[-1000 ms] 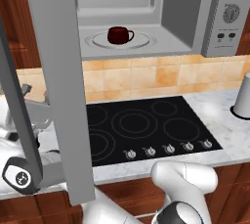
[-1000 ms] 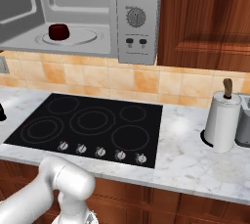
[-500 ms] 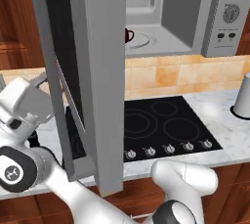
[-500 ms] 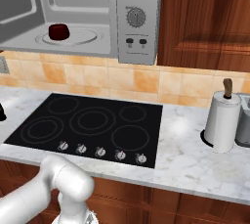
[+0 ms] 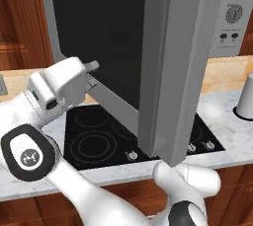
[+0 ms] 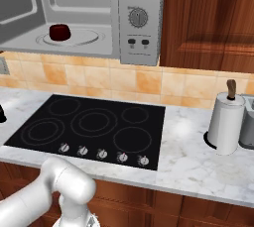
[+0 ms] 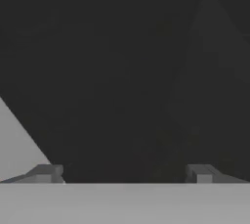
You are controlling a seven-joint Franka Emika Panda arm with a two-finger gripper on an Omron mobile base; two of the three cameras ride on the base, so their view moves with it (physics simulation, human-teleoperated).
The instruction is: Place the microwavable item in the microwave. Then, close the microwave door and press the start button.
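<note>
Above the counter (image 6: 198, 159) and black stove (image 6: 89, 129), the microwave door (image 5: 173, 62) has swung further toward shut since a moment ago, fingers (image 7: 46, 173) spread and empty against its dark glass, mug (image 6: 58, 31) already on the microwave (image 6: 99, 18) turntable, start button next.

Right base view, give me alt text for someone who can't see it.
A dark red mug sits on the turntable inside the open microwave, mounted above a black cooktop. A paper towel roll stands on the marble counter to the right.

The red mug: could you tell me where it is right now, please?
The red mug sits inside the microwave on the turntable, upper left of the right base view.
</note>
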